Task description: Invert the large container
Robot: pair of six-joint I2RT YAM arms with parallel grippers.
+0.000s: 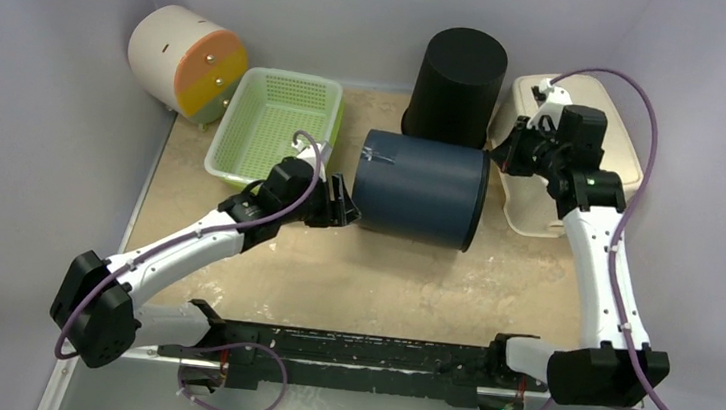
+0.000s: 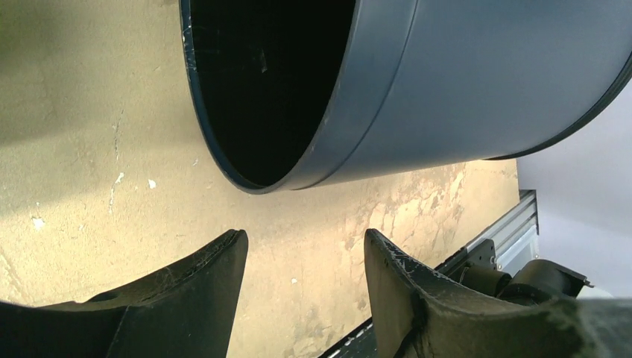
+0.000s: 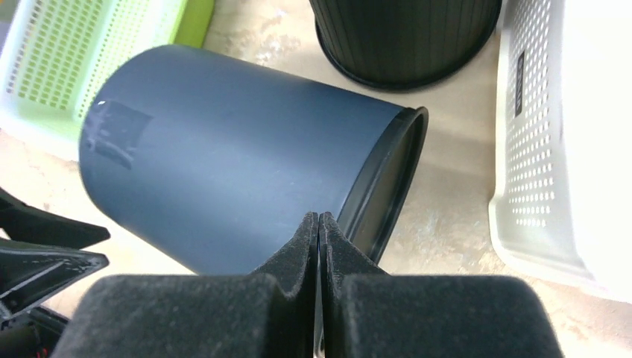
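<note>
Lying sideways: large container point(image 1: 421, 189), tape patch point(image 3: 115, 134) blurred; left jaws apart, empty; right jaws pressed together.

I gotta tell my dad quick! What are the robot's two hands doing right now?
Left gripper: open, holding nothing, facing the dark blue container.
Right gripper: closed, holding nothing.

A green basket point(image 1: 281, 127), black bin point(image 1: 459, 84), white basket point(image 1: 530, 206) and cream-orange drum point(image 1: 184, 59) line the rear.
</note>
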